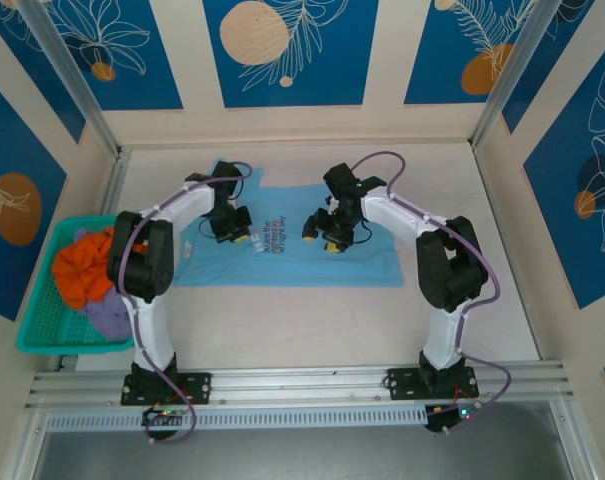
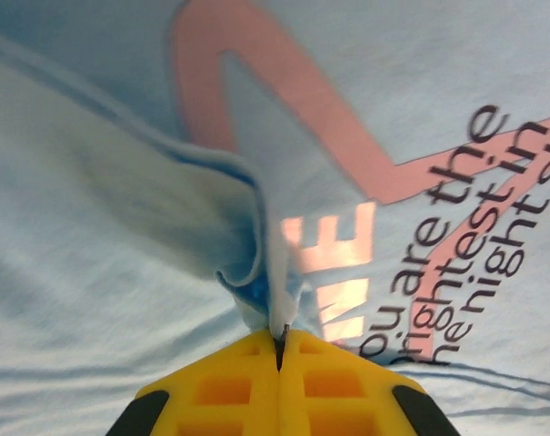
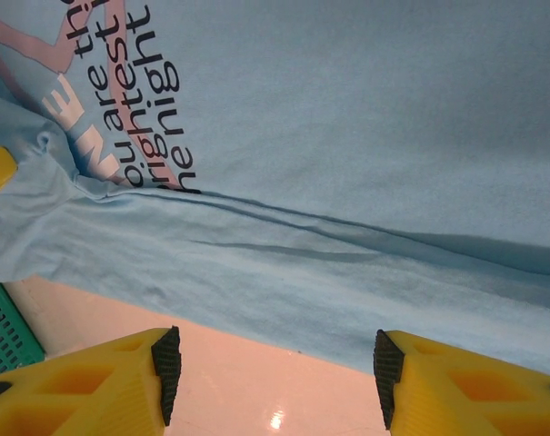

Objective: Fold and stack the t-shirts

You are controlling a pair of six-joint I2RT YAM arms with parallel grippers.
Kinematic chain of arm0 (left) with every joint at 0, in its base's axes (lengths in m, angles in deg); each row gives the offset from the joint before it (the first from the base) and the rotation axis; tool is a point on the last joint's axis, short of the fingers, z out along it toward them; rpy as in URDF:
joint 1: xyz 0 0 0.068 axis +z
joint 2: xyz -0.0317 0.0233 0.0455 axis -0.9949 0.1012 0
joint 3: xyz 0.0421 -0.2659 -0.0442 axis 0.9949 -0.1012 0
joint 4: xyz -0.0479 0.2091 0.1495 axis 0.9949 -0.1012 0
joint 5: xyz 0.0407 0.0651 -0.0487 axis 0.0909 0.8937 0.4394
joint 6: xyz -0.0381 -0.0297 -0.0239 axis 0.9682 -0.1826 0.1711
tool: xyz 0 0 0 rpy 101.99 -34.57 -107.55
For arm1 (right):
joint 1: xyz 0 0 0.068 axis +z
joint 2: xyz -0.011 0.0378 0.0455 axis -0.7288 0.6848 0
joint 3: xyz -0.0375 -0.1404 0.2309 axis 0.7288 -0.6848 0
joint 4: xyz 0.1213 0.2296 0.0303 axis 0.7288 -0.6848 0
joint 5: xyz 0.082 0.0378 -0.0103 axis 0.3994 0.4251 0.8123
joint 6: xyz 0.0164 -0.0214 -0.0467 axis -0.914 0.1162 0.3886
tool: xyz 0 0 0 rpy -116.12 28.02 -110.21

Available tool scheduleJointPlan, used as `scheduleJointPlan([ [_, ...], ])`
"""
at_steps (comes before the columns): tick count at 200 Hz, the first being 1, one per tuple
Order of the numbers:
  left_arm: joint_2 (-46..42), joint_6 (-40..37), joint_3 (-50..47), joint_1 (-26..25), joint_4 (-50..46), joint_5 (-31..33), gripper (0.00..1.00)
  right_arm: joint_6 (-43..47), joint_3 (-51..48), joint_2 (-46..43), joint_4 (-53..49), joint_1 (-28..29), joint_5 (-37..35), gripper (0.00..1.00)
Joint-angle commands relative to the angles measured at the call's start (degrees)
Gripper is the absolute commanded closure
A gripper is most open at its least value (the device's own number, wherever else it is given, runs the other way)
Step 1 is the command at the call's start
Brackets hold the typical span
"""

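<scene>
Light blue t-shirt (image 1: 292, 265) lies flat at table (image 1: 282, 325) centre, print side up, collar end toward 9 o'clock and long edges running 9 to 3 in the top view. Small dark and white lettering (image 1: 272, 240) sits mid-chest.

Left gripper (image 1: 234, 235) is down on the shirt at about 9 o'clock of the lettering. In the left wrist view, the left gripper (image 2: 279, 341) has yellow fingers (image 2: 229, 391) pressed together with a thin ridge of blue cloth pinched between them. The fabric is bunched into a small peak right at the tips, so it is a closed grip on the t-shirt.

Right gripper (image 1: 327, 240) sits at about 3 o'clock of the lettering. In the right wrist view, the right gripper (image 3: 275, 363) has its fingers (image 3: 120, 381) spread apart over the shirt's edge and bare table. Nothing is between them, so it is open and holding nothing. It is not touching the cloth.

Teal basket (image 1: 37, 330) sits at 9 o'clock of the shirt, well apart, with orange clothes (image 1: 82, 270) and a lavender piece (image 1: 107, 318) inside.

Progress judgement: early. The shirt is laid out with its near long side folded in over the print's edge, and no folded stack is on the table. Left to do are the right-side grasp, the remaining folds on this shirt, setting it down as the base of the stack, then the same for the basket items if they are shirts.
</scene>
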Motion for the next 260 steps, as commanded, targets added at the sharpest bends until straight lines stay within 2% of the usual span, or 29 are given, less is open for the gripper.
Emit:
scheduleJointPlan([
  [1, 3.34, -4.29, 4.26, -1.32, -4.45, 3.64, 0.9, 0.1, -0.72, -0.61, -2.32, -0.61, 2.05, 0.39],
  [12, 4.49, -4.43, 5.92, -1.68, -4.88, 4.32, 0.74, 0.22, -0.74, -0.69, -2.67, -0.85, 2.09, 0.39],
  [26, 5.63, -4.44, 7.99, -1.86, -5.41, 4.48, 0.7, 0.22, -0.7, -0.93, -3.17, -1.39, 2.23, 0.39],
  [37, 5.76, -4.26, 9.39, -1.91, -5.4, 4.44, 0.6, -0.01, -0.91, -1.36, -3.47, -2.1, 2.03, 0.39],
  [65, 4.99, -3.33, 12.69, -1.69, -2.92, 1.81, 0.59, -1.71, -2.29, -2.84, -4.08, -5.27, 1.29, 0.39],
  [85, 3.93, -1.12, 13.32, -1.3, 2.63, -2.0, 0.58, -3.15, -3.21, -3.79, -4.45, -8.27, 1.17, 0.39],
  [120, 6.05, 8.37, 11.45, 1.31, 16.71, -16.77, 0.56, -4.88, -4.33, -5.11, -4.11, -12.72, 1.61, 0.39],
  [133, 5.32, 7.41, 12.49, 2.08, 15.43, -15.86, 0.54, -4.42, -4.17, -5.35, -4.34, -13.24, 1.55, 0.39],
  [144, 3.83, 4.1, 14.14, 2.55, 9.56, -10.19, 0.54, -3.88, -3.98, -5.6, -4.47, -13.41, 1.51, 0.39],
  [160, 1.32, 0.46, 15.6, 3.29, -0.79, 0.97, 0.58, -3.56, -4.26, -5.78, -4.2, -13.61, 1.36, 0.39],
  [175, -1.64, 0.09, 11.9, 4.18, -4.04, 5.11, 0.67, -3.78, -5.02, -5.73, -3.47, -13.94, 1.72, 0.39],
  [205, -4.71, 0.81, 1.9, 4.27, -2.83, 3.23, 0.92, -4.06, -5.44, -5.11, -2.52, -14.39, 2.14, 0.4],
  [217, -5.25, 1.93, -1.09, 3.97, -1.54, 2.68, 0.99, -3.94, -5.16, -4.62, -2.36, -14.5, 2.33, 0.41],
  [260, -0.93, 3.46, -1.83, 3.06, 1.33, -2.32, 1.0, -3.65, -4.21, -3.0, -2.39, -14.71, 2.75, 0.4],
])
